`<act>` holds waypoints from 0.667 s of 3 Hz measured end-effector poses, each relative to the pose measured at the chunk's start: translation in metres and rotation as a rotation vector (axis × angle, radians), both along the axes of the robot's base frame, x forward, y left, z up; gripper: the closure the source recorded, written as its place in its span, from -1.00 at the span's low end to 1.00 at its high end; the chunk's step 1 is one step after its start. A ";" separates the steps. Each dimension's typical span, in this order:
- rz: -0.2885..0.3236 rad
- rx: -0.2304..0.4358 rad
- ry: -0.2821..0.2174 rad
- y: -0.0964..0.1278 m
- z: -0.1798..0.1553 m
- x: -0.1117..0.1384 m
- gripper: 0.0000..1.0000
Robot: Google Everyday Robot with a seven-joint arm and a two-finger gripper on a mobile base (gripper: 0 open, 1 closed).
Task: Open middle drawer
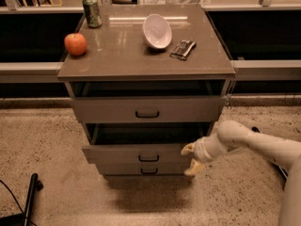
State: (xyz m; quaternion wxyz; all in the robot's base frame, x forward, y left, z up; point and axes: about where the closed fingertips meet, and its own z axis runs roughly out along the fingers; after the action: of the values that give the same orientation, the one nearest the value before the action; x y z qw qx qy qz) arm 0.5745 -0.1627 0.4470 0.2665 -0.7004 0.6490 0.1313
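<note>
The middle drawer is the second grey-brown front of the cabinet, with a small black loop handle. It stands pulled out, with a dark gap above it, and overhangs the bottom drawer. My gripper is at the right end of the middle drawer's front, to the right of the handle. Its pale fingers are spread apart, one above the other. My white arm reaches in from the right.
The top drawer is slightly out. On the cabinet top lie an apple, a green can, a white bowl and a small dark packet. A black object lies on the floor at bottom left.
</note>
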 end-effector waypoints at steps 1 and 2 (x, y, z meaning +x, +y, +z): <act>0.037 -0.015 0.063 0.000 0.002 -0.051 -0.36; 0.029 -0.012 0.103 -0.007 0.013 -0.101 -0.59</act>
State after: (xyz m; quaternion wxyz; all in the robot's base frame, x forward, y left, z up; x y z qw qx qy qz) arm 0.4736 -0.1702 0.4604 0.2267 -0.7035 0.6525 0.1670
